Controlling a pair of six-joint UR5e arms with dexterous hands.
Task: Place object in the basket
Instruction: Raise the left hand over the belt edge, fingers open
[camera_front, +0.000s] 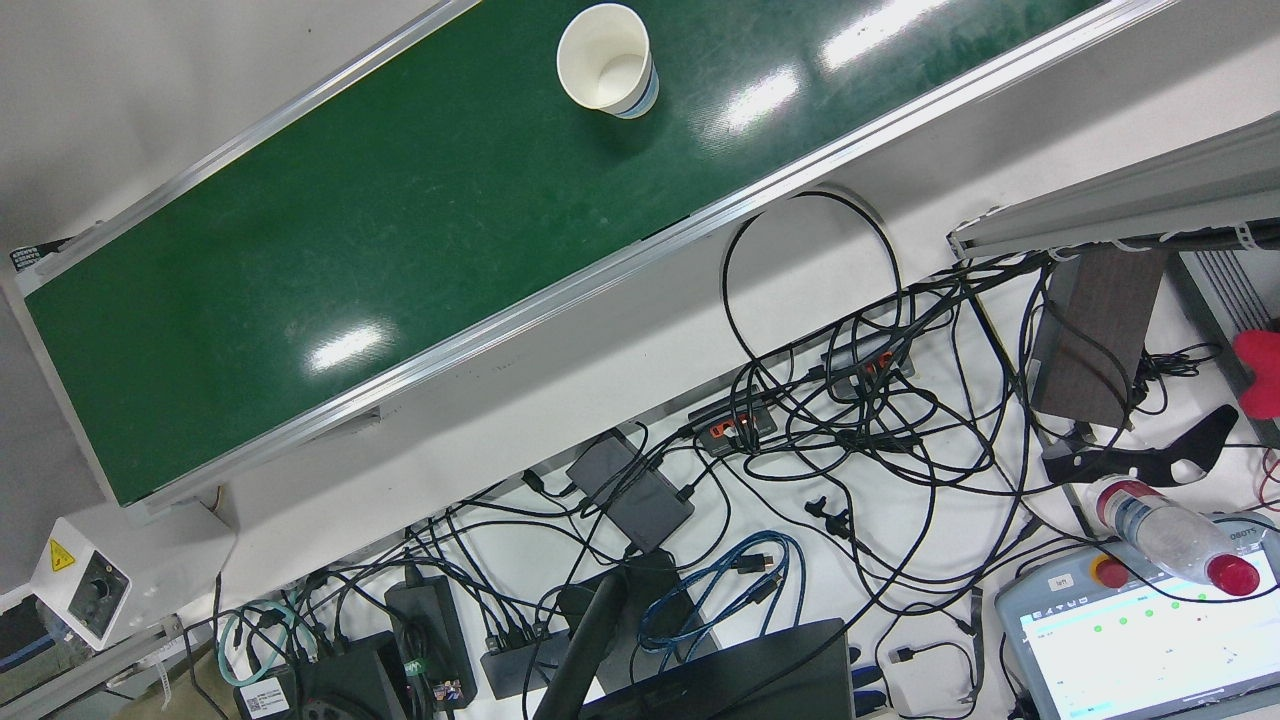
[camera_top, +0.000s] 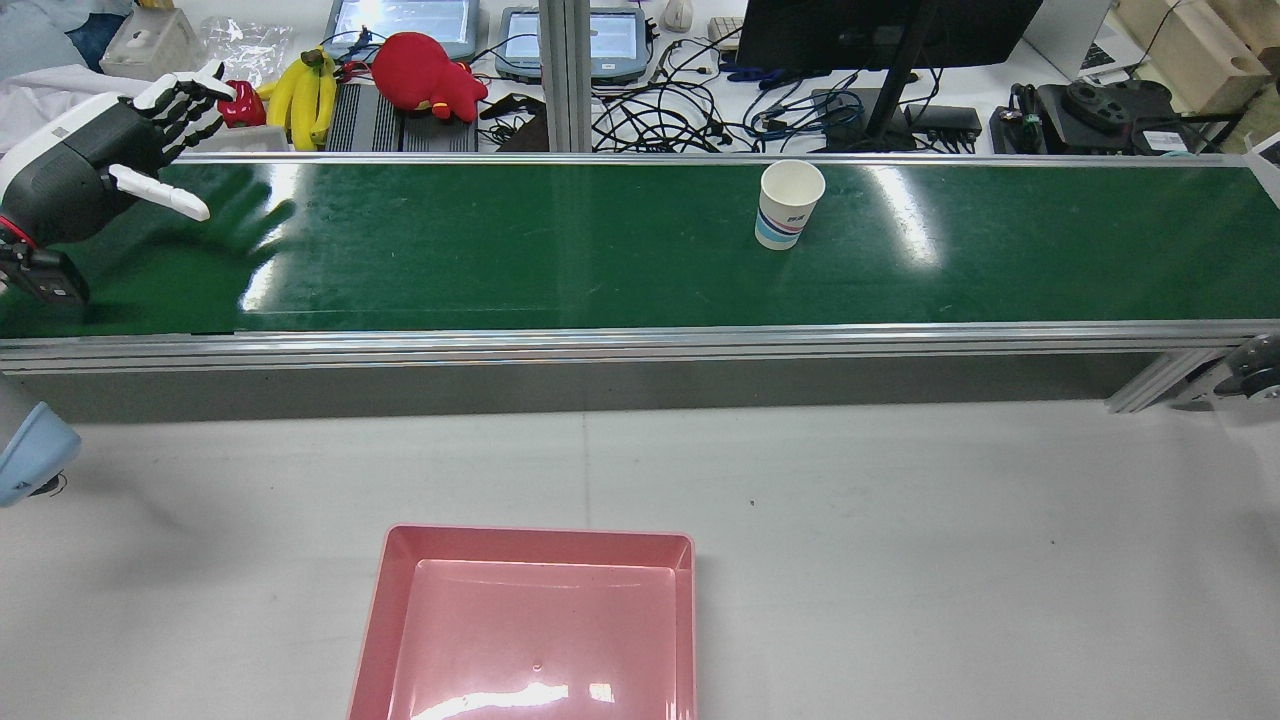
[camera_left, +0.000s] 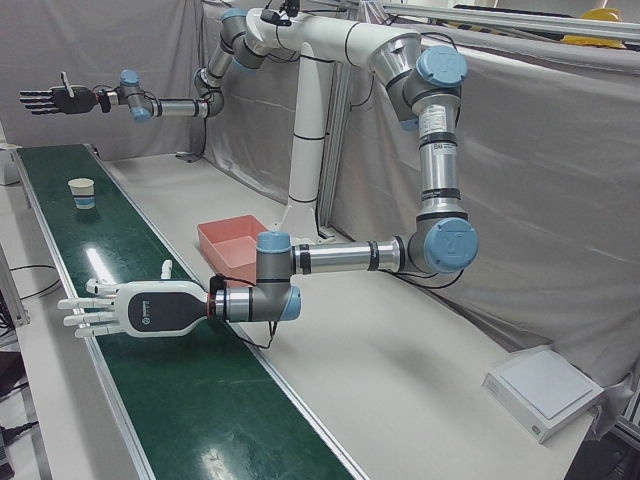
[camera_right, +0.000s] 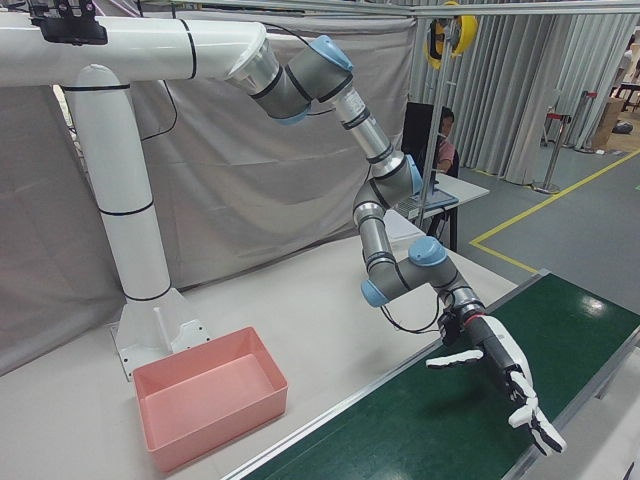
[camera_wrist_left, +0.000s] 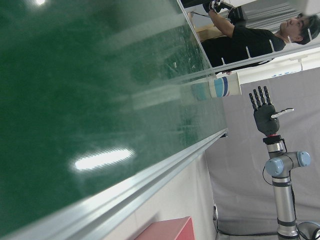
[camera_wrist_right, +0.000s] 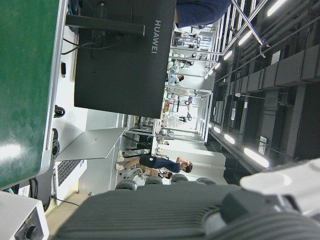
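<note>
Paper cup (camera_top: 790, 203) stands upright on the green belt (camera_top: 500, 260), well apart from the empty, spread-fingered left hand (camera_top: 120, 150) and right hand (camera_left: 55, 100); best a light side wrap without crushing, then over to the pink basket (camera_top: 540, 540).

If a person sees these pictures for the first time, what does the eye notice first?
First, the long green belt crossing the station, with one white paper cup standing upright on it, alone. Then the left hand, open with fingers spread above the belt's end, far from the cup. Last, the empty pink basket on the grey table near the robot.
</note>
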